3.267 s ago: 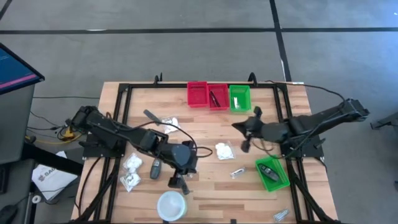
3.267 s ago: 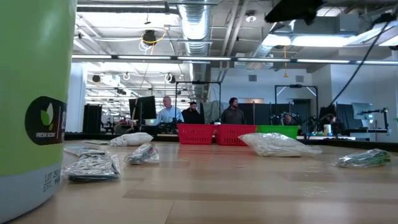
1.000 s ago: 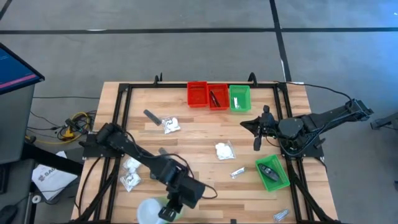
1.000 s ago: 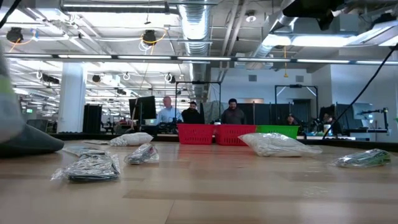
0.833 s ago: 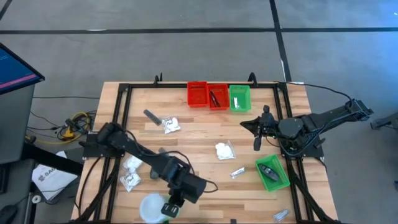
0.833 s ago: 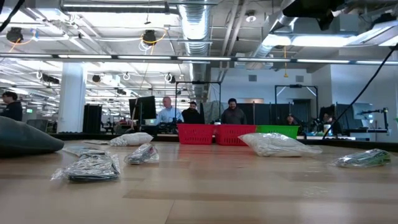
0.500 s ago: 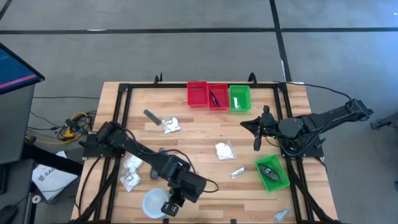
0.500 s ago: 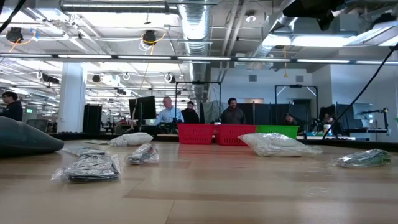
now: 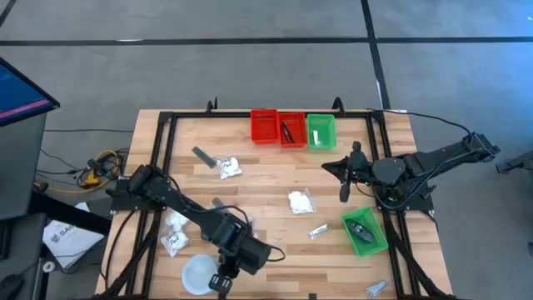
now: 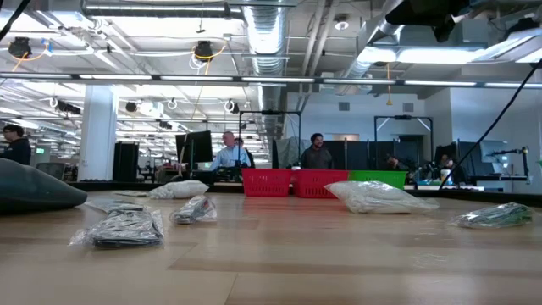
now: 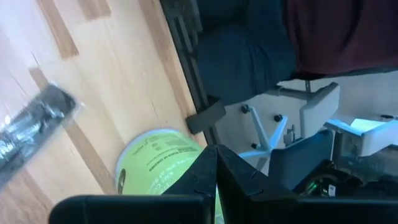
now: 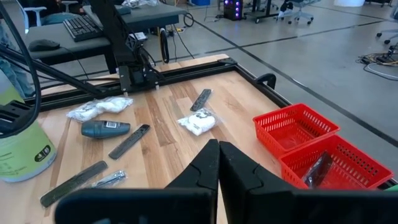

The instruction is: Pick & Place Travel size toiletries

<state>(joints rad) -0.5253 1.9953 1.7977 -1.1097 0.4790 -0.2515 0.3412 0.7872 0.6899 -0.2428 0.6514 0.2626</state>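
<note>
The toiletries lie spread over the table: white packets (image 9: 301, 201) (image 9: 226, 167) (image 9: 175, 231), a dark stick (image 9: 202, 156) and a silvery sachet (image 9: 317, 231). In the right wrist view I also see a dark oval (image 12: 106, 129) and sticks (image 12: 129, 142). My left gripper (image 9: 220, 283) is shut and low at the near edge, just right of the white-and-green tub (image 9: 200, 273) (image 11: 155, 163). My right gripper (image 9: 343, 185) is shut and waits above the table's right half. My left gripper's shut fingertips (image 11: 216, 163) stand against the tub's green side wall (image 11: 163, 158), coming steeply from above. The tub stands upright on the table. I cannot tell whether the fingers touch it.
Two red bins (image 9: 264, 127) (image 9: 291, 129) and a green bin (image 9: 321, 131) line the far edge. Another green bin (image 9: 364, 232) holding a dark item sits near right. A silvery item (image 9: 375, 288) lies by the near right corner. People stand behind the table in the low view.
The tub, a blur at the low view's left edge a second ago, no longer shows there. In the high view it has slid a little away from the near edge, and my left gripper has stayed shut at its right side.
</note>
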